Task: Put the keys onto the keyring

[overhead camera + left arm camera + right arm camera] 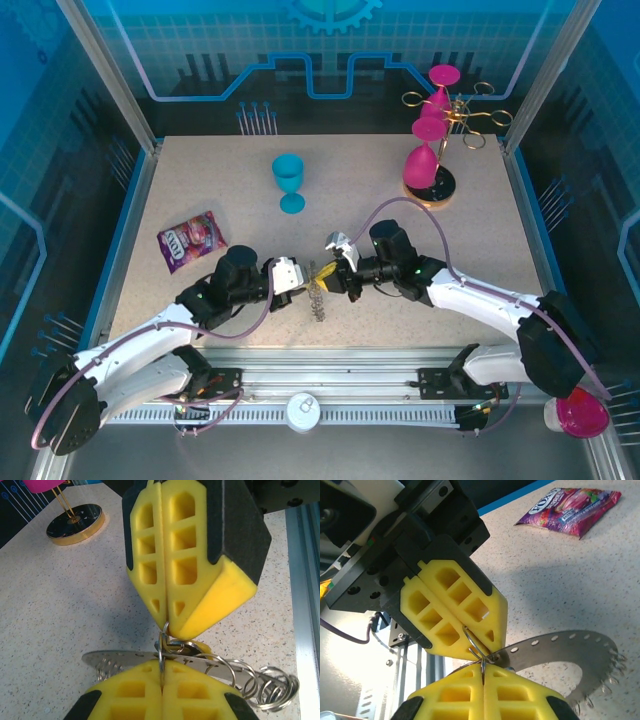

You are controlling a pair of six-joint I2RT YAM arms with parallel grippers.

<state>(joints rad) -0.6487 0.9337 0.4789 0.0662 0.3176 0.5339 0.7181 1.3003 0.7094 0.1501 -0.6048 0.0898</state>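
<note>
The right end effector (482, 672) hides part of the keyring (560, 642).

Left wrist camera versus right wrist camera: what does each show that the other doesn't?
Left wrist: the rack's gold-rimmed black base and a sliver of pink goblet. Right wrist: a purple candy bag and a dark cable. Shared: the left gripper and right gripper, both shut on one small wire ring, the flat metal keyring with its hanging rings, and the speckled table.
</note>
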